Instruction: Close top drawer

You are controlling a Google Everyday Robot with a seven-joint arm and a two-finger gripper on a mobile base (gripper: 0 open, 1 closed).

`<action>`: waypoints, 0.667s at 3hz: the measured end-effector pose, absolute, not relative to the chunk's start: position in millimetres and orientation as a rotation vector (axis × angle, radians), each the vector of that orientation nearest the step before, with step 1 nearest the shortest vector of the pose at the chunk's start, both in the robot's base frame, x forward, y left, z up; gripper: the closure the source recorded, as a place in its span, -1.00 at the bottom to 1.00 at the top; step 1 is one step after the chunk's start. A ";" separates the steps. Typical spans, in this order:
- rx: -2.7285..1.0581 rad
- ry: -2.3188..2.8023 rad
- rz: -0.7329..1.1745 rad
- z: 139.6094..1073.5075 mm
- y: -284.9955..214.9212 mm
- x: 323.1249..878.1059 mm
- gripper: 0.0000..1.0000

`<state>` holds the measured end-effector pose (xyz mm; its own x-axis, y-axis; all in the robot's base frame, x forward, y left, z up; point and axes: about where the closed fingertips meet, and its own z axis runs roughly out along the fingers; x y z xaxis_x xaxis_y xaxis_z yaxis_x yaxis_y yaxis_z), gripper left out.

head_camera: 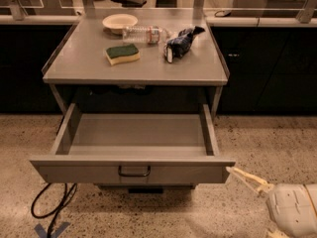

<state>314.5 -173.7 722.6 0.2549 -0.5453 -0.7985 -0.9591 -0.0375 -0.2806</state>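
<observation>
The top drawer is pulled far out from under the grey table. Its shallow tray holds nothing, and a small dark wire pull sits at the centre of its flat front panel. My gripper is low at the right, just beyond the drawer front's right corner. Its pale fingers are spread open and hold nothing. The upper finger points toward that corner and its tip overlaps it in view. The lower finger is mostly cut off by the bottom edge.
On the table top are a white bowl, a plastic bottle, a green and yellow sponge and a dark snack bag. A black cable and blue tape lie on the floor at the left. Dark cabinets stand behind.
</observation>
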 end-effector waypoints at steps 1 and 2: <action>-1.699 1.404 0.627 725.4 -175.2 307.3 -1.00; -1.800 1.407 0.561 671.1 -151.7 363.1 -1.00</action>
